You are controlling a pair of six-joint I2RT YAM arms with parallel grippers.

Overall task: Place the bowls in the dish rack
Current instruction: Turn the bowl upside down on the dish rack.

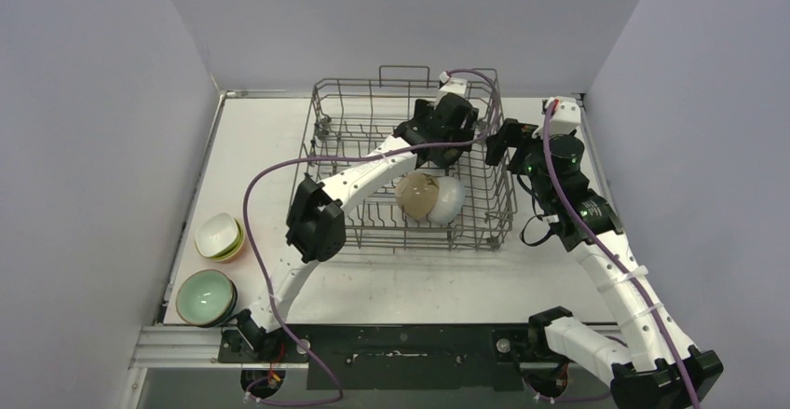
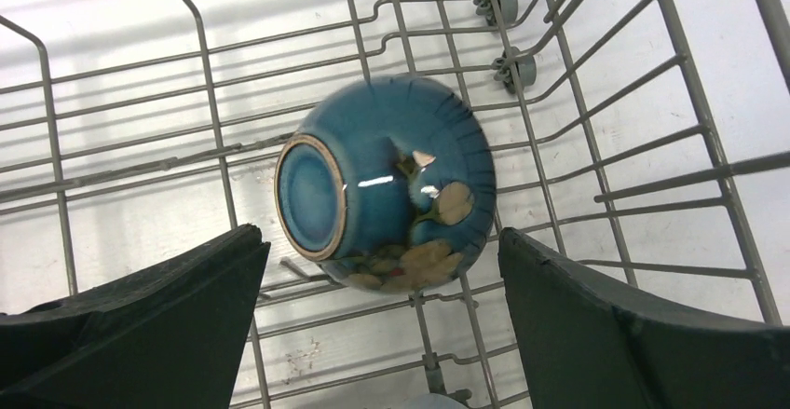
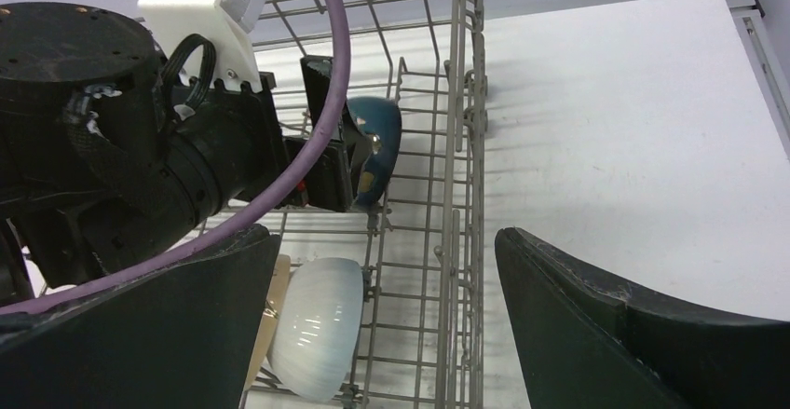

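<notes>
Left wrist view: the blue glazed bowl with a beige flower pattern [image 2: 387, 185] stands on its edge among the upright tines of the grey wire dish rack [image 1: 419, 238], its foot ring turned to the left of that view. The left gripper [image 2: 382, 238] hangs over it with jaws spread wide, one on each side and both clear of the glaze, so it holds nothing.

Seen from the top external camera, this is the far right part of the rack. Nearer, also on the right side, a beige-brown bowl [image 1: 415, 195] and a glossy white bowl [image 1: 449, 200] lean together. The right gripper [image 3: 382, 239] sits just outside the rack's right wall, jaws apart and empty.

The bowls not yet loaded sit at the near left of the white table [image 1: 270, 139]. A small white bowl [image 1: 218, 233] tops a stack of lime and orange ones, and just nearer a pale green bowl [image 1: 205, 294] nests on a dark one.

These look like glazed ceramic, so probably rigid, fairly weighty for their size, slick, and liable to chip against wire or each other. The best hold is likely the wall just under the lip, one finger inside and one outside. The top bowl should lift straight up out of its stack. A round bowl can roll, so it should rest against a tine before it is let go.
</notes>
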